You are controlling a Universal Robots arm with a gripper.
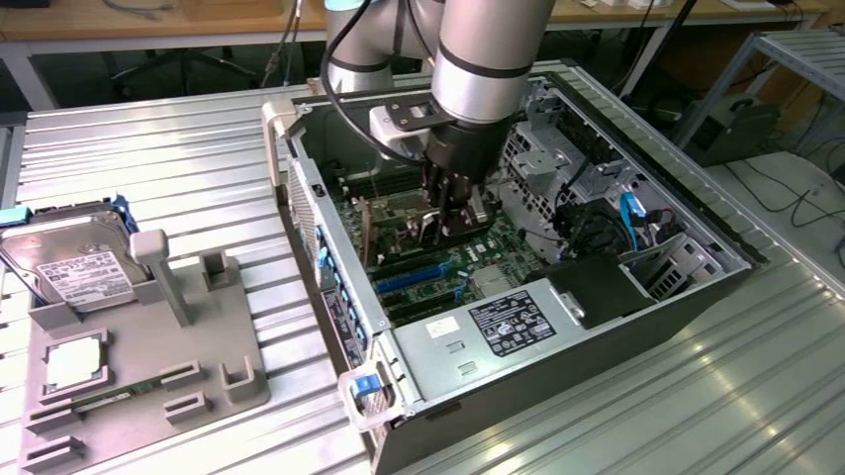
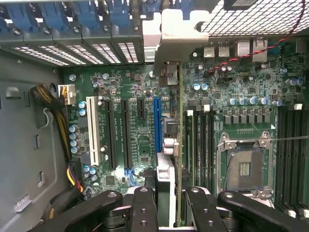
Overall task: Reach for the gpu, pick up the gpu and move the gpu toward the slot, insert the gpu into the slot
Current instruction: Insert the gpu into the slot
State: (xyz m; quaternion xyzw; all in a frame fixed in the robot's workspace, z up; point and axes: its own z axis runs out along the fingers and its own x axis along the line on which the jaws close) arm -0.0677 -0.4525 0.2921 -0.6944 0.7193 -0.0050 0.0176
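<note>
My gripper is down inside the open computer case, over the green motherboard. It is shut on the gpu, which I see edge-on in the wrist view as a thin card standing between the two black fingers. The card's silver bracket reaches the case's rear wall with the blue latches. The card hangs right beside the long blue slot, on the side toward the memory slots. Whether its edge touches a slot is hidden. In the exterior view the card shows as a dark piece below the fingers.
Black slots and a white slot lie beside the blue one. The open processor socket is close by. Outside the case, a grey fixture holds a silver hard drive and a square processor chip. The power supply fills the case's near end.
</note>
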